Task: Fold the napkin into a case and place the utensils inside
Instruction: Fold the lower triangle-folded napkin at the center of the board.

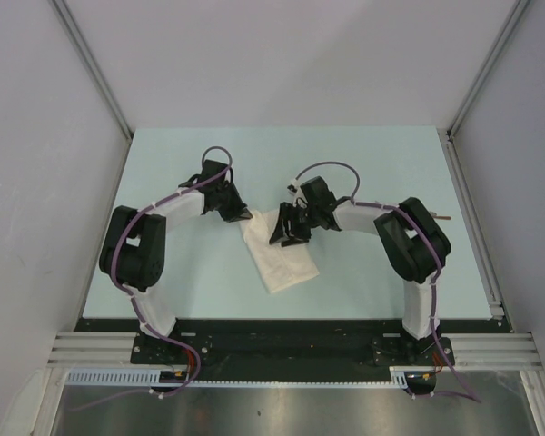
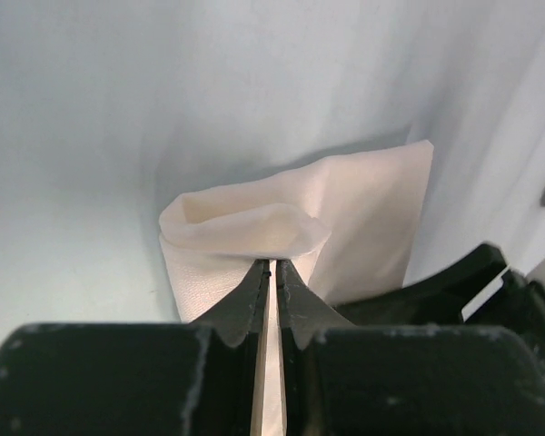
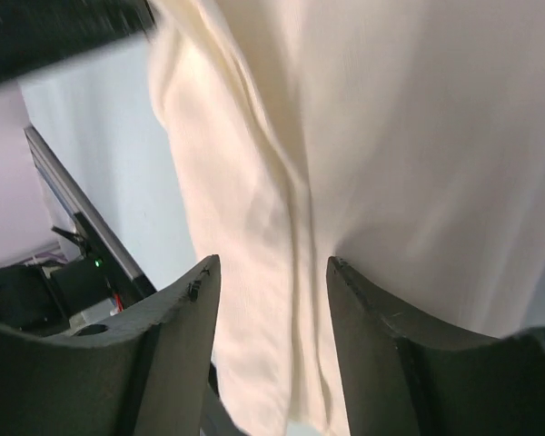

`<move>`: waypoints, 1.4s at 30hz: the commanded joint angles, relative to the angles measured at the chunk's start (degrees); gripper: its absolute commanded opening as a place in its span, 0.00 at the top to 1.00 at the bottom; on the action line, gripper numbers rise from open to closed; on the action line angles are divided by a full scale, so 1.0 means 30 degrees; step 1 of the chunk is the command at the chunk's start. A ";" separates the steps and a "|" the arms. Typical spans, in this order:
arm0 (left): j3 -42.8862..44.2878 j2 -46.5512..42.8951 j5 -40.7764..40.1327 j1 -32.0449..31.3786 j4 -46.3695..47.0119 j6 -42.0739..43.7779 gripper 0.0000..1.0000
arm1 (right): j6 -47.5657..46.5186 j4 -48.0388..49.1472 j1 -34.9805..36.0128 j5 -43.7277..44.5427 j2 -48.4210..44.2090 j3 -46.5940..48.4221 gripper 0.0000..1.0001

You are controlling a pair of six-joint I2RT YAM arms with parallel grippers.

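Observation:
The napkin (image 1: 282, 256) lies folded into a narrow white band at the table's middle, running from far left to near right. My left gripper (image 1: 245, 216) is at the band's far left corner. In the left wrist view this gripper (image 2: 272, 263) is shut on a layer of the napkin (image 2: 363, 209), which puffs up ahead of the tips. My right gripper (image 1: 287, 238) hangs over the band's far end. Seen from the right wrist, the gripper (image 3: 271, 265) is open, with the napkin (image 3: 363, 136) showing in the gap. The utensils are not clearly visible.
A slim brown tip (image 1: 445, 217) pokes out behind the right arm's elbow (image 1: 413, 238); I cannot tell what it is. Metal rails (image 1: 472, 209) border the pale blue table (image 1: 163, 163) at the right. The two grippers are close together.

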 commanded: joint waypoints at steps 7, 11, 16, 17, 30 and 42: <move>0.0581 -0.0085 0.0717 -0.0239 0.0638 -0.0185 0.90 | 0.0443 -0.1073 0.1565 0.1503 -0.5105 -0.4753 0.45; 0.0668 -0.0056 0.0834 -0.0327 0.0784 -0.0185 0.90 | 0.0735 -0.0899 0.1741 0.2092 -0.5724 -0.5457 0.46; 0.0932 0.0559 0.1245 -0.0327 0.0813 -0.0419 0.90 | 0.0999 -0.0313 0.2034 0.1945 -0.5344 -0.5723 0.52; 0.0932 0.0530 0.1216 -0.0327 0.0842 -0.0448 0.90 | 0.1145 -0.0225 0.2092 0.1945 -0.5170 -0.5781 0.53; 0.1635 0.2052 0.1420 -0.0356 0.1076 -0.0946 0.91 | 0.1411 0.0187 0.2503 0.2442 -0.5051 -0.6338 0.85; 0.1899 0.2756 0.0777 -0.0473 0.0902 -0.0595 0.91 | 0.0327 -0.0633 0.2649 0.4054 -0.5050 -0.6251 0.95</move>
